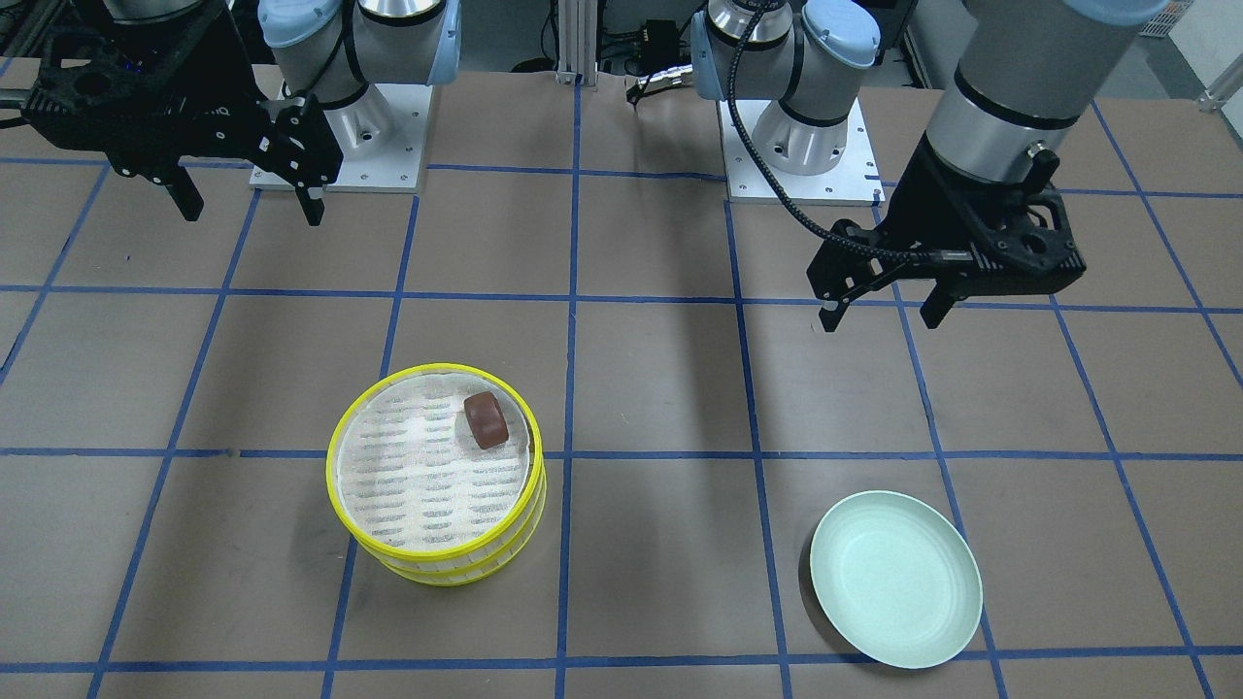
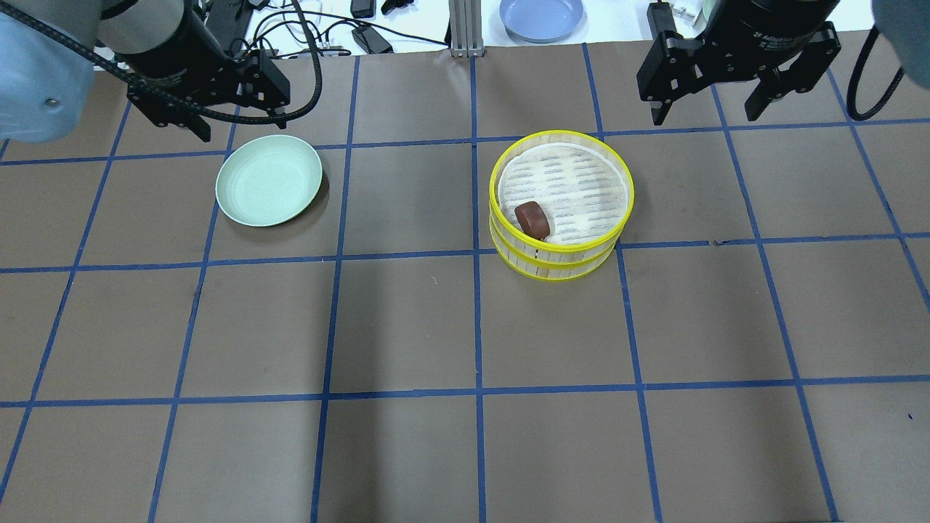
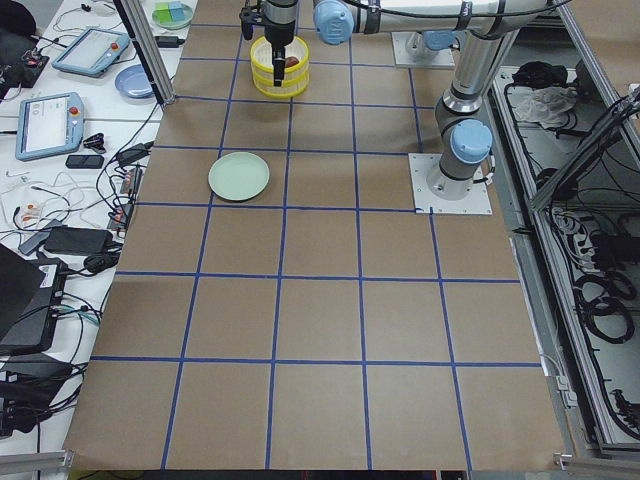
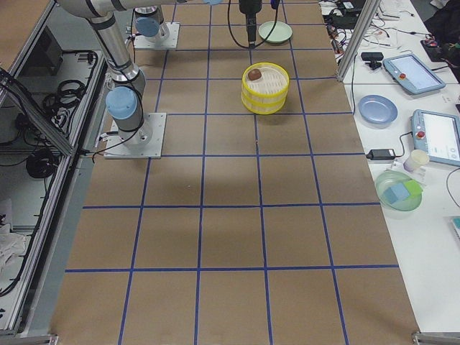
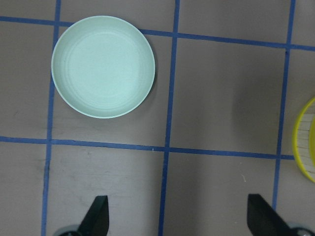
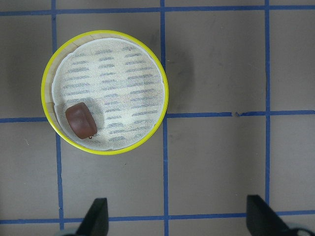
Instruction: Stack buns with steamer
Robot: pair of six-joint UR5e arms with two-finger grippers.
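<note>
The steamer (image 1: 456, 563) is two yellow-rimmed tiers stacked one on the other; it also shows in the overhead view (image 2: 559, 261) and the right wrist view (image 6: 105, 32). The reddish-brown bun (image 1: 485, 419) (image 2: 532, 219) (image 6: 81, 120) lies in the top tier near its rim. The cream-white bun is hidden or out of view. My right gripper (image 1: 252, 212) (image 2: 707, 115) (image 6: 177, 219) is open and empty, raised beyond the steamer. My left gripper (image 1: 880, 318) (image 2: 240, 123) (image 5: 178, 216) is open and empty, raised near the pale green plate (image 2: 269, 180) (image 5: 103, 66).
The green plate (image 1: 895, 592) is bare. The steamer's rim shows at the right edge of the left wrist view (image 5: 307, 142). A blue plate (image 2: 541, 16) and cables lie on the white bench past the table's far edge. The arm bases (image 1: 340, 146) stand on the robot's side.
</note>
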